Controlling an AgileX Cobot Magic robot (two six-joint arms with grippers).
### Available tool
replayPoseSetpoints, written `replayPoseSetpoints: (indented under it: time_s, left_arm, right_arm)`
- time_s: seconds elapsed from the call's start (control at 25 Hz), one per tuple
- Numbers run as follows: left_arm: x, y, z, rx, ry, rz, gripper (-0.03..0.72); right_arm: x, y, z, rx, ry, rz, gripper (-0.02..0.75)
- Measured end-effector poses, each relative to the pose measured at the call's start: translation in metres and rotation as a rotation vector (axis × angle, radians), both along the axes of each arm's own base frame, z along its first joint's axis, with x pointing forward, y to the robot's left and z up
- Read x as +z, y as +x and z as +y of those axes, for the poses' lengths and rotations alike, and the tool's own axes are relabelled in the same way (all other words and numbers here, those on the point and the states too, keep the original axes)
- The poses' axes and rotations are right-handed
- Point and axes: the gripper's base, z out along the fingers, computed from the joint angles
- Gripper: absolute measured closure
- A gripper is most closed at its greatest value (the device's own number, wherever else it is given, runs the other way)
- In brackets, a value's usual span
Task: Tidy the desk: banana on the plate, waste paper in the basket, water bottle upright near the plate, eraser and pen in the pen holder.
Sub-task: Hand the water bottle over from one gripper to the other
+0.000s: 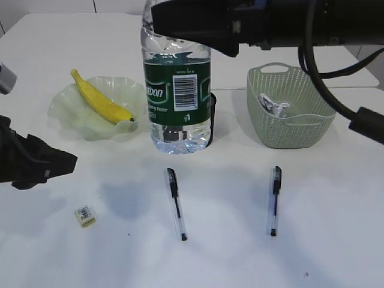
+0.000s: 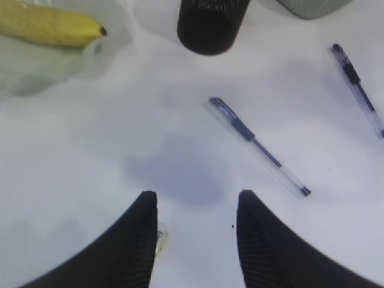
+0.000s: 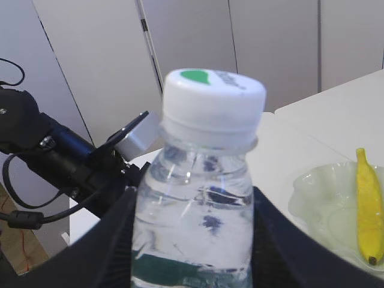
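Observation:
The water bottle (image 1: 177,90) is upright just right of the pale green plate (image 1: 66,108), its base well above the table. My right gripper (image 1: 192,27) is shut on its upper body (image 3: 204,180), one finger on each side. The banana (image 1: 99,99) lies on the plate. The black pen holder (image 1: 212,117) is partly hidden behind the bottle. Two pens (image 1: 176,203) (image 1: 274,200) lie on the table. The eraser (image 1: 85,216) lies front left. My left gripper (image 2: 195,198) is open above the table, and the eraser (image 2: 161,240) shows beside its left finger.
A green basket (image 1: 300,129) with crumpled waste paper (image 1: 273,107) in it stands at the right. In the left wrist view the pen holder (image 2: 210,24), the banana (image 2: 48,27) and both pens (image 2: 258,147) (image 2: 358,90) lie ahead of the fingers.

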Motion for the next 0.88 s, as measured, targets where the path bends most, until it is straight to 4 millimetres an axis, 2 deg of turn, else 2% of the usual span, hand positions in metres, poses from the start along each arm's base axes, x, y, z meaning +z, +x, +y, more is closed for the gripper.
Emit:
replayPoseSetpoints:
  time_s: [0.2, 0.4, 0.6, 0.72, 0.88]
  left_arm:
    - [-0.003, 0.002, 0.000, -0.003, 0.006, 0.019, 0.435]
    - [0.007, 0.009, 0.000, 0.091, -0.098, 0.000, 0.442]
    - [0.007, 0.008, -0.001, 0.083, -0.120, 0.032, 0.442]
    - [0.018, 0.011, 0.002, 0.033, -0.115, 0.075, 0.443]
    - [0.046, 0.021, 0.023, 0.037, 0.008, 0.116, 0.443]
  right_arm:
    - [0.000, 0.000, 0.000, 0.000, 0.001, 0.001, 0.387]
    - [0.000, 0.000, 0.000, -0.002, 0.001, 0.001, 0.387]
    - [0.000, 0.000, 0.000, -0.002, 0.001, 0.001, 0.387]
    - [0.000, 0.000, 0.000, -0.004, 0.000, -0.001, 0.387]
    - [0.000, 0.000, 0.000, -0.004, 0.000, -0.001, 0.387]
